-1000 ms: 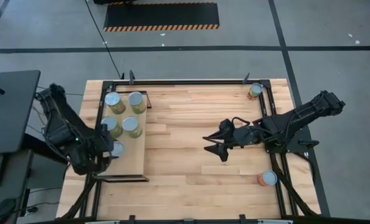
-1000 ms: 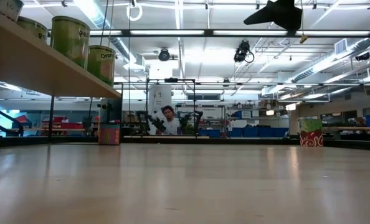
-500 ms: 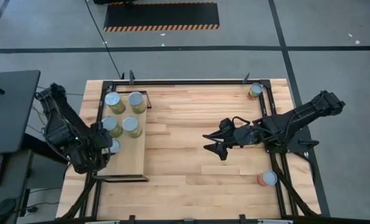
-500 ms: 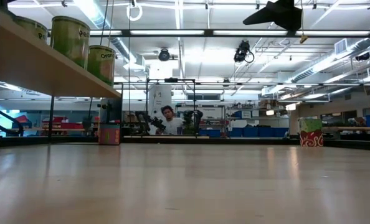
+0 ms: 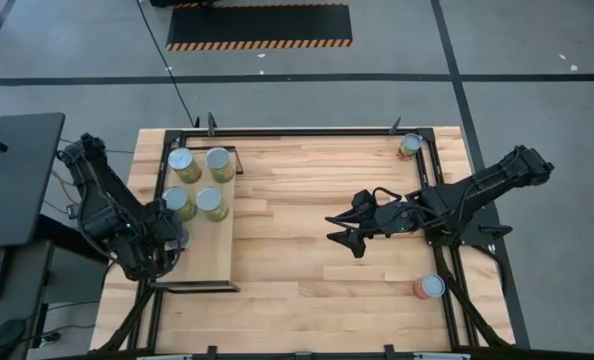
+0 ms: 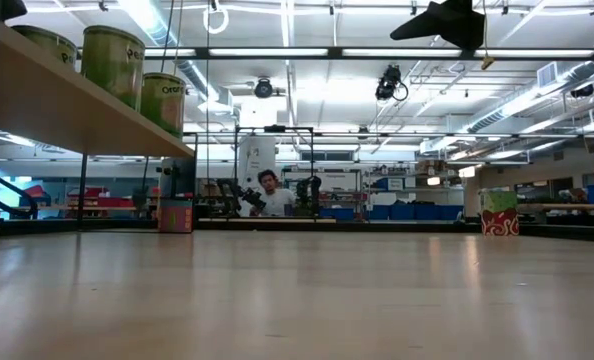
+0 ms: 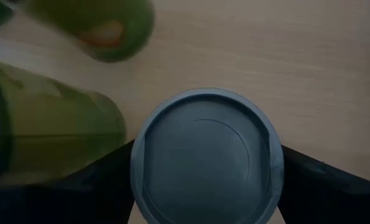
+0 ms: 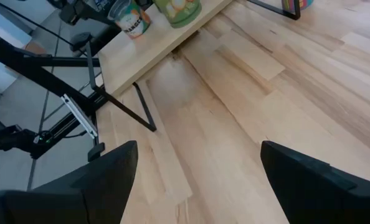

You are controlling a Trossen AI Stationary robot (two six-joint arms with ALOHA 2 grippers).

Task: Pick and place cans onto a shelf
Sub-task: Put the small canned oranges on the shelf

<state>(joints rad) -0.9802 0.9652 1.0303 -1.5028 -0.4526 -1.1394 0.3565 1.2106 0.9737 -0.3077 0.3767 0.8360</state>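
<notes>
- Left gripper [image 5: 174, 240] over the near part of the shelf [image 5: 213, 262], at the table's left side; dark fingers [image 7: 104, 180] closed on either side of a grey-topped can [image 7: 205, 155], seen lid-on from the left wrist view.
- That can standing on the shelf board, just beside a green can [image 7: 48, 140] (a second green one [image 7: 101, 25], blurred, a little farther off).
- Four cans on the shelf's far half in the high view, in two pairs: silver tops at [image 5: 181, 160] and [image 5: 218, 158], then [image 5: 177, 200] and [image 5: 211, 201] nearer the left gripper.
- Light-wood table [image 5: 307, 210] bare across its middle.
- Right gripper [image 5: 343, 240] hovering above the table's middle, well apart from every can; fingers [image 8: 98, 180] spread wide with nothing between them.
- One can [image 5: 410, 145] at the far right corner of the table, another, orange-red [image 5: 429, 288], near the right edge closer in.
- In the low view, three green cans [image 6: 112, 55] lined up on the raised shelf [image 6: 87, 118]; a person [image 6: 269, 193] in the room behind.
</notes>
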